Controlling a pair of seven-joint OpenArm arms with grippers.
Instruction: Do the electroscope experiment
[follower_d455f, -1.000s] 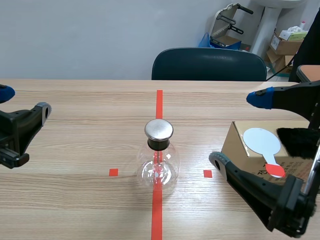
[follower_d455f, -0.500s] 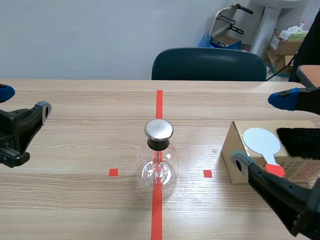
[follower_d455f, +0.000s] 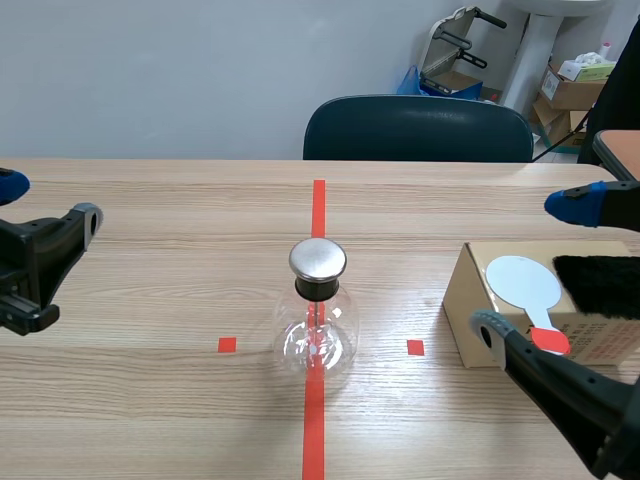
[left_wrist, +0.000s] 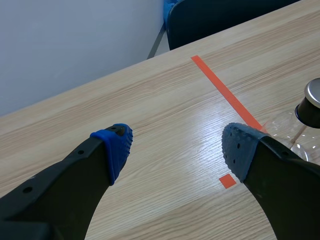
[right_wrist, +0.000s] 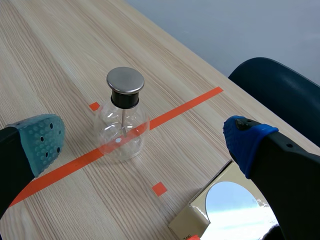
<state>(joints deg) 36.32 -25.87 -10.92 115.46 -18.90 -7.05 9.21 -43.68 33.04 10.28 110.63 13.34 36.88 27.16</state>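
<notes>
**me:** Wood table (follower_d455f: 160, 290), grey wall behind, one chair (follower_d455f: 418, 128) on the far side. Ready to report.

**ops:** Right hand first.

**me:** Right gripper (follower_d455f: 532, 266) is spread wide and holds nothing. It hangs by the box (follower_d455f: 470, 290), one finger low at its near-left corner and the other raised past its far side.

**ops:** Left?

**me:** Left gripper (follower_d455f: 47, 202) is about half open and empty, at the table's left edge. It is well apart from all the kit.

**ops:** Where's the kit?

**me:** The paddle (follower_d455f: 523, 283) lies flat on top of the box, between my right fingers as the scene view shows it. The fur (follower_d455f: 600, 285) is just beside it on the box's right part; I can't tell if they touch. The flask (follower_d455f: 316, 325) stands upright on the long tape line at mid-table, between the two tape squares. That puts it to my right gripper's left.

**ops:** Paddle axis?

**me:** It runs near to far, slanted: white disc at the far-left end, red handle at the near-right end. The handle end is closest to my low finger. My read is that the right arm takes the pick, since the left is much too far off. The grip would need to go across the handle, so some wrist turn is likely.

**ops:** Counts?

**me:** One flask, one box, one paddle, one fur. Two grippers, both free.
</notes>
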